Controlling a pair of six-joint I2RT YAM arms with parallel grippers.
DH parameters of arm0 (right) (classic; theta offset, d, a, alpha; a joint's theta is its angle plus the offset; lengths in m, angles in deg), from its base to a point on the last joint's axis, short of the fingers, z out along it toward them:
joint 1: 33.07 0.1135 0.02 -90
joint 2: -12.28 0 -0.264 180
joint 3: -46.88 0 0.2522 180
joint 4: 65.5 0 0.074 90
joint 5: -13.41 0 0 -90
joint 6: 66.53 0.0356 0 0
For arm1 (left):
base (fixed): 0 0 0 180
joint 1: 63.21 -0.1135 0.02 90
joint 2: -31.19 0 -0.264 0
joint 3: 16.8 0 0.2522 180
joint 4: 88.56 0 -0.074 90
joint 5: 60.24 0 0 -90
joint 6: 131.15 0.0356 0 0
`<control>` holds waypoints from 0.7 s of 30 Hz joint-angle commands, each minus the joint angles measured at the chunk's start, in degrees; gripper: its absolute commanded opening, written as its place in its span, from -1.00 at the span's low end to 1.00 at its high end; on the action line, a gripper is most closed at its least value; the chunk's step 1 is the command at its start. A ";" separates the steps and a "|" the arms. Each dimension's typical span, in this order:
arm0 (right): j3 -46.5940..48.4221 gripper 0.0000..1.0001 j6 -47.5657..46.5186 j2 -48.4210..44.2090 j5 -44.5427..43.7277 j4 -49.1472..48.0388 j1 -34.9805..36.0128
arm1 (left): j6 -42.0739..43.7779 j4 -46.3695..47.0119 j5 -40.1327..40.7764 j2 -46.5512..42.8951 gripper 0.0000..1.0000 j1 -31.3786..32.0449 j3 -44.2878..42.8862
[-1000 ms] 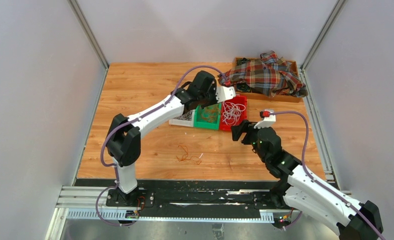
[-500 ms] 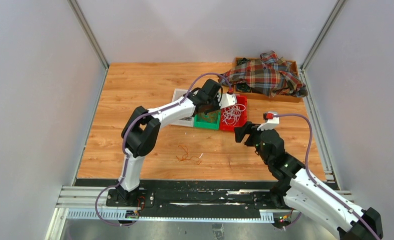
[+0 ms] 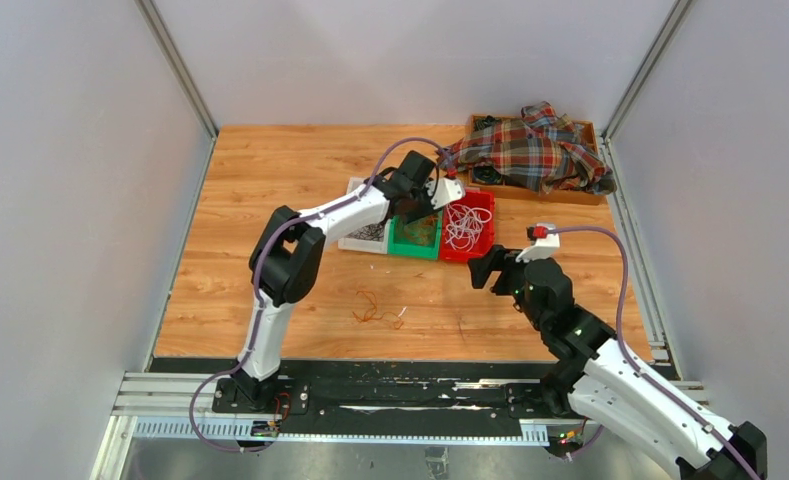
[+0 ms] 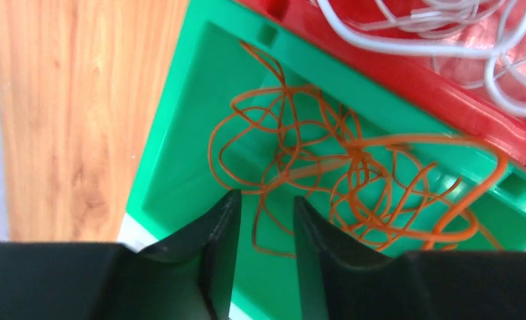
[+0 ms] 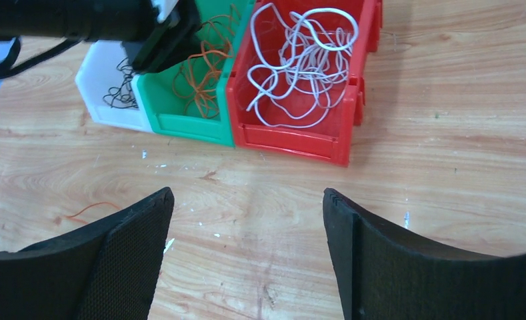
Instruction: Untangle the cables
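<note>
Now: left jaws sit low over the green bin (image 4: 173, 153), parted only a sliver, nothing pinched that you can see. The orange cables (image 4: 357, 160) lie loose inside it, just under the tips. This reads as a drop-off: you're sorting by colour, and orange belongs here. The red bin (image 5: 287, 143), touching the green bin's right side, holds the white cables (image 5: 303, 60). The white bin (image 5: 107, 113), touching its left side, holds the black cables (image 5: 120, 93). Right jaws hang wide apart and empty over bare tabletop (image 5: 447, 180), on the arm-base side of the green bin and to its right, likely parked clear of the left arm. One small orange tangle (image 3: 378, 312) lies on the tabletop, well to the arm-base side of the green bin, so your job isn't finished
</note>
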 commanded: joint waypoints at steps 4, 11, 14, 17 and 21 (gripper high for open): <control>7.15 0.67 -3.45 2.08 6.87 3.93 -0.69 | -7.79 -19.92 -8.91 1.30 0.19 -0.52 -17.12; 12.41 0.71 -6.97 7.48 13.90 5.87 -0.34 | -8.62 -27.97 -14.04 -5.42 0.96 -3.37 -21.13; 15.36 0.73 -8.84 13.40 17.50 5.02 1.71 | -10.39 -30.52 -14.87 -10.08 0.96 -6.31 -21.11; 17.72 0.74 -11.55 20.63 18.65 1.86 6.82 | -13.93 -32.37 -13.53 -15.40 0.96 -9.72 -19.46; 22.44 0.74 -13.31 34.18 17.99 -1.42 15.20 | -20.40 -33.19 -12.07 -22.68 0.96 -14.89 -13.70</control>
